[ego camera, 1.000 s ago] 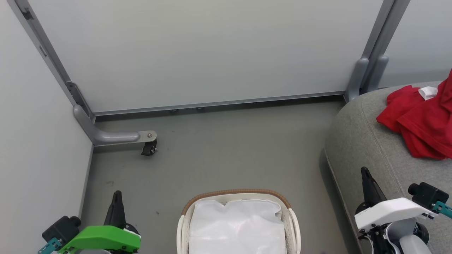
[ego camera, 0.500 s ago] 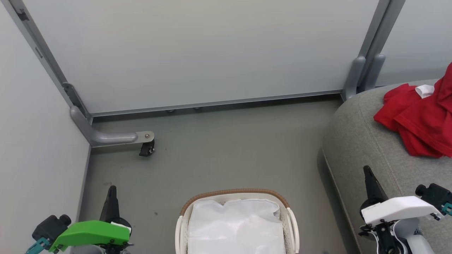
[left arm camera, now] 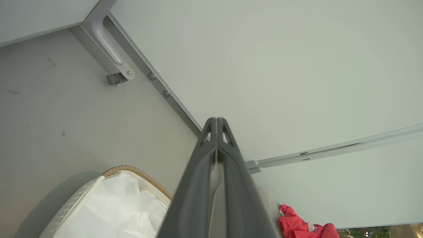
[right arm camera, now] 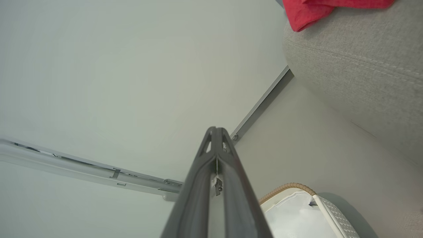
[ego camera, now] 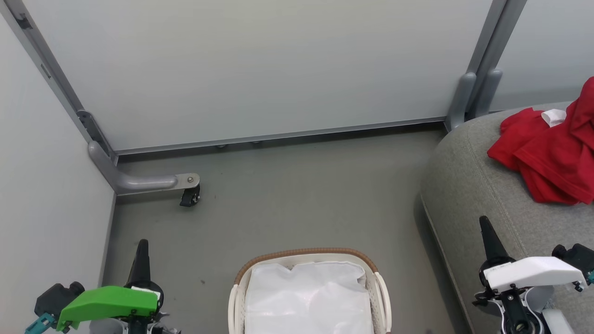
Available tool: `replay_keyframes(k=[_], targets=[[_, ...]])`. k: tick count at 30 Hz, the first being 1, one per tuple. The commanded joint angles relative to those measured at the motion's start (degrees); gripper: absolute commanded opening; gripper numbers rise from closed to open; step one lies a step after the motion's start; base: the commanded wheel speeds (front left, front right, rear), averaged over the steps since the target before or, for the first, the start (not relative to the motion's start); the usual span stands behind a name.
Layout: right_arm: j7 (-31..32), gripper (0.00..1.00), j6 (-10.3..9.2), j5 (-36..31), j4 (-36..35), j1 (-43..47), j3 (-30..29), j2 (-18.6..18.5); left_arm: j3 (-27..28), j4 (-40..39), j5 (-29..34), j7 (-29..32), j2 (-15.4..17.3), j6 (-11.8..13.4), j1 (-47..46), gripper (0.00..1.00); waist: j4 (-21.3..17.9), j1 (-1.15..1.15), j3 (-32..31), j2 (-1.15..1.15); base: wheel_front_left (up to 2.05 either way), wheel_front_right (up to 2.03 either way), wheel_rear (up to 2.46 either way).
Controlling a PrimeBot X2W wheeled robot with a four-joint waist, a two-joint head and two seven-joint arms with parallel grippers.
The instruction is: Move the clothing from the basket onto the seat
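Observation:
Red clothing [ego camera: 550,155] with a bit of white trim lies crumpled on the grey seat [ego camera: 468,185] at the right; it also shows as red clothing [left arm camera: 299,226] and red clothing [right arm camera: 317,8] in the wrist views. The white basket [ego camera: 308,257] with a brown rim stands on the floor at bottom centre, holding a white liner and no red fabric that I can see. My left gripper [ego camera: 141,248] is shut at the lower left, left of the basket. My right gripper [ego camera: 485,225] is shut at the lower right, over the seat's front edge. Both hold nothing.
Pale partition walls [ego camera: 260,69] close off the back and left. A grey metal foot with a caster [ego camera: 189,197] juts onto the grey floor [ego camera: 301,195] at the left. Another post [ego camera: 473,88] stands beside the seat's corner.
The whole head view has shifted slightly, so the camera moved. Both grippers sit a little further apart in the picture, still shut. The clothing and basket lie as before.

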Motion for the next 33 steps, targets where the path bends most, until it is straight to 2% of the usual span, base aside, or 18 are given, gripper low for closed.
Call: replay_keyframes(k=[1, 33], targets=[[0.4, 0.00, -0.02, 1.6, -0.9, -0.2, -0.2, -0.4, 0.5, -0.8, -1.5, 0.3, 0.1, -0.4, -1.6, 0.00, -0.1, 0.00, 0.0, 0.00, 0.00, 0.00, 0.00], [4.8, 0.00, -0.03, 19.0, -2.4, 0.0, -1.2, -0.6, 3.6, -2.0, -15.8, 4.8, 0.2, -1.4, -2.6, 0.00, -1.4, 0.00, 0.2, 0.00, 0.00, 0.00, 0.00]])
